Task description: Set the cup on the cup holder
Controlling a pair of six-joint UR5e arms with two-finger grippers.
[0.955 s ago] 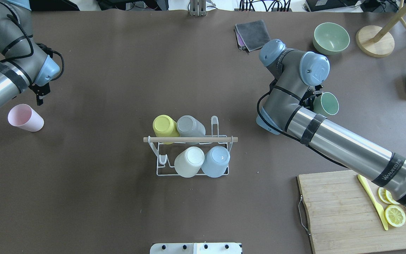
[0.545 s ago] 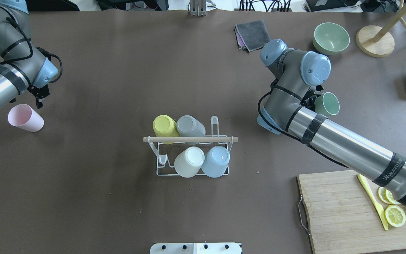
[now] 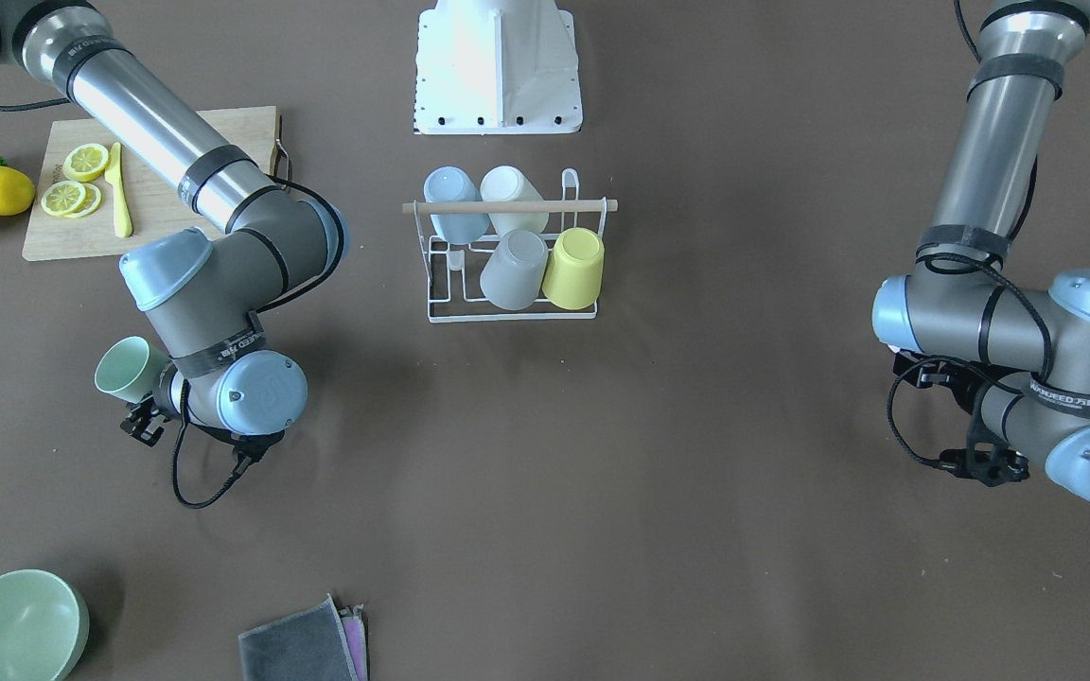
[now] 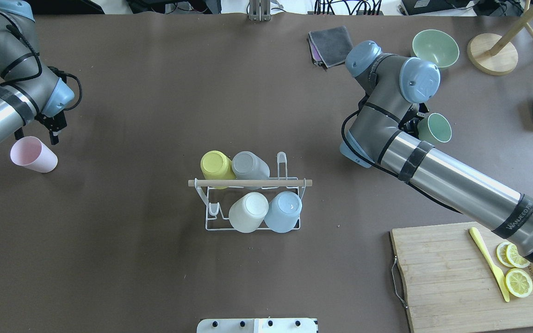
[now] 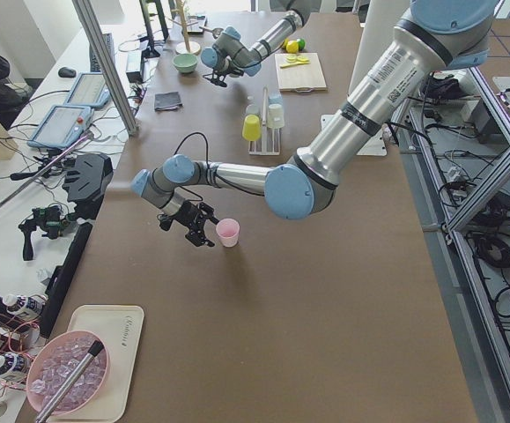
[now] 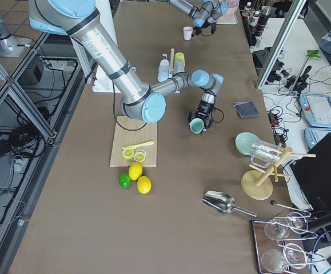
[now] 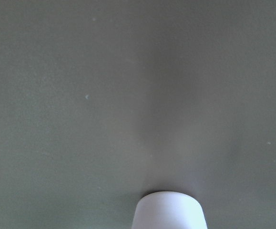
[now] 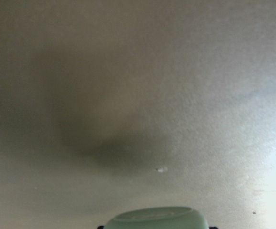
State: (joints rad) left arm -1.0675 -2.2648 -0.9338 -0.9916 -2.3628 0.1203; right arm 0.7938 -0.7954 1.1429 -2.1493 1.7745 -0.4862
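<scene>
My right pincer (image 4: 418, 124) clamps the green cup (image 4: 436, 128) right of the cup holder (image 4: 252, 183), left pincer (image 4: 35, 136) wide at pink cup (image 4: 34, 156) well left of it; armband (image 4: 518, 216) reads WANJEED.

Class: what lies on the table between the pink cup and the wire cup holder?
Nothing; the overhead view shows only bare brown table between the pink cup and the cup holder.

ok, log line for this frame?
left gripper open near pink cup | right gripper shut on green cup | cup holder: four cups
</scene>
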